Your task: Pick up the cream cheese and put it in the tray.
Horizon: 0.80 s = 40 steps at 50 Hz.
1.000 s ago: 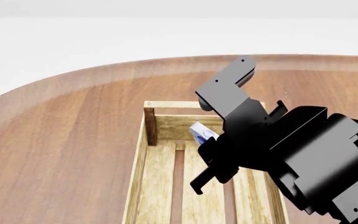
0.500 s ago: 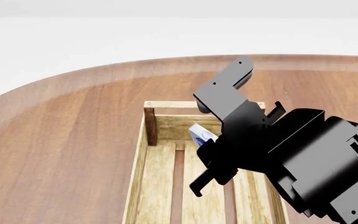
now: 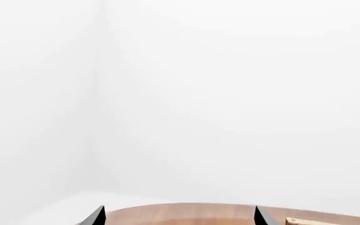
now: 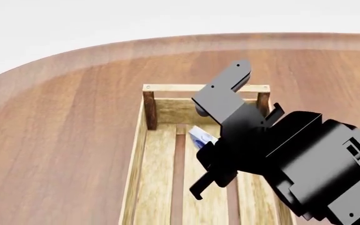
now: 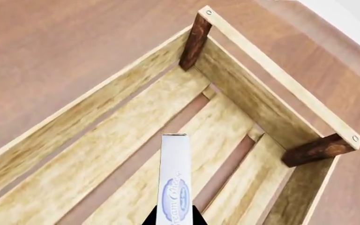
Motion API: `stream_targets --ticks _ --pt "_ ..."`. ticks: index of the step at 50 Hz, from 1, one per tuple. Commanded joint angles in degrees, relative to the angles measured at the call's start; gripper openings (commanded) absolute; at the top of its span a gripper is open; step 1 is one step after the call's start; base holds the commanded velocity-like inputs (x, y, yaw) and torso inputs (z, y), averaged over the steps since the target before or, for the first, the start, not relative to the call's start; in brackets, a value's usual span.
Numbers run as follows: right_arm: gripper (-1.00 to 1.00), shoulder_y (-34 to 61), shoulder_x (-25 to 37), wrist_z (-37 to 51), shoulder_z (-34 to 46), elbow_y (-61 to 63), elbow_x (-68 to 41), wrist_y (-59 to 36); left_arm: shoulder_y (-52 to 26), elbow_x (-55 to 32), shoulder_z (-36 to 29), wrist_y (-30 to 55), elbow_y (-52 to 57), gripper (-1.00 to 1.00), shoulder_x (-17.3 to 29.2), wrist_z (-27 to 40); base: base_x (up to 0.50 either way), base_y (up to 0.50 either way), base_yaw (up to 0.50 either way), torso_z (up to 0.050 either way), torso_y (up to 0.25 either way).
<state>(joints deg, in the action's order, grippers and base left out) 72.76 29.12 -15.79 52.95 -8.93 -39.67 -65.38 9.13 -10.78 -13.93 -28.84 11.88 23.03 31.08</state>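
The cream cheese [image 5: 174, 178], a small white and light blue box with a blue oval logo, is held edge-on in my right gripper [image 5: 173, 219], which is shut on it. It hangs over the slatted floor of the tray [image 5: 105, 154], near its far end. In the head view the box [image 4: 200, 137] peeks out beside my right gripper [image 4: 210, 150], above the pale wooden tray [image 4: 144, 154] with brown corner posts. My left gripper [image 3: 178, 216] shows only two fingertips, set wide apart and empty, pointing over the table's far edge.
The round wooden table [image 4: 61, 122] surrounds the tray. My bulky right arm [image 4: 305, 164] hides the tray's right side in the head view. A corner of the tray's rail [image 3: 302, 221] shows in the left wrist view. White floor lies beyond the table's edge.
The head view has tilted down, so table and tray sit higher in the picture. My right gripper still holds the cream cheese over the tray's far end, slightly lower.
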Motion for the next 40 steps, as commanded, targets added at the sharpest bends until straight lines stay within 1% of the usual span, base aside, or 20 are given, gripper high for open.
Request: stream_targets --ticks 1,24,40 --pt "-1.00 0.3 0.0 -0.2 0.2 0.0 1.0 0.8 -0.1 0.0 -0.1 0.0 0.0 1.00 0.1 0.1 0.00 0.00 0.00 0.000 -0.092" --pt "-1.00 -0.1 -0.2 -0.7 -0.4 0.0 0.3 2.3 -0.1 -0.3 -0.3 -0.1 0.1 1.00 0.3 0.2 0.00 0.00 0.00 0.000 -0.090" --pt "-1.00 -0.5 -0.5 -1.3 0.0 -2.3 0.8 3.8 -0.2 -0.2 -0.5 0.0 0.0 1.00 0.4 0.3 0.00 0.00 0.00 0.000 -0.090"
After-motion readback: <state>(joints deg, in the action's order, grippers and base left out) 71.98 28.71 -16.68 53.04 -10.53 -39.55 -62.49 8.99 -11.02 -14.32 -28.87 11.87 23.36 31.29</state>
